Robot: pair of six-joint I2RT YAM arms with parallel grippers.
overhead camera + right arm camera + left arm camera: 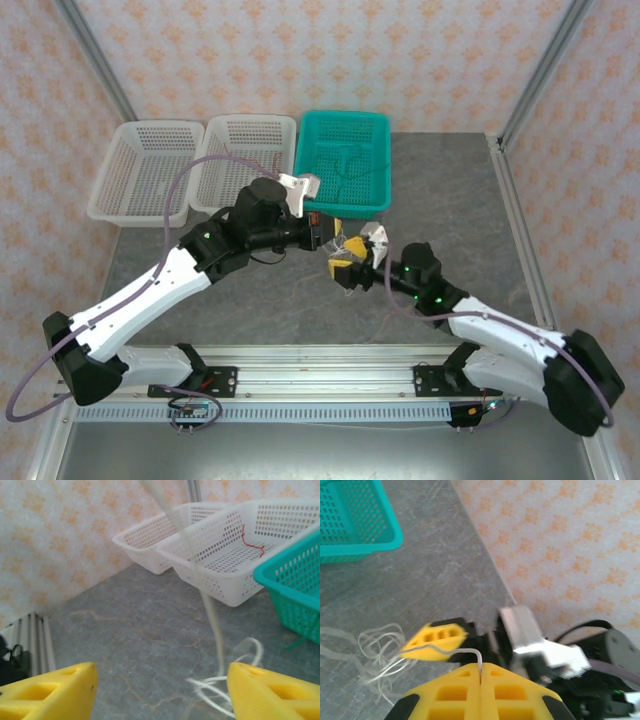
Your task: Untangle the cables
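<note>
Since the left claw (pixel 480 669) is pinched shut on 1 end of the white cable (pixel 212 615), that strand runs in a line from up high down to the loose white loops (pixel 377 647) hanging above the grey tabletop (pixel 435 565). The right claw (pixel 162 680) has its 2 yellow fingers wide apart and isn't gripping anything. The strand drops through the gap, closer to its right finger than its left. So the long axis is roughly up-and-down, and the loops sit just ahead of the right claw. My guess is the right arm is the nearer one for the loops, so it'd drop down and forward to grab them while the left holds its end. The red cable (pixel 250 542) is in the middle white basket (pixel 230 580) and a green one (pixel 348 172) is in the teal basket (pixel 345 114)
</note>
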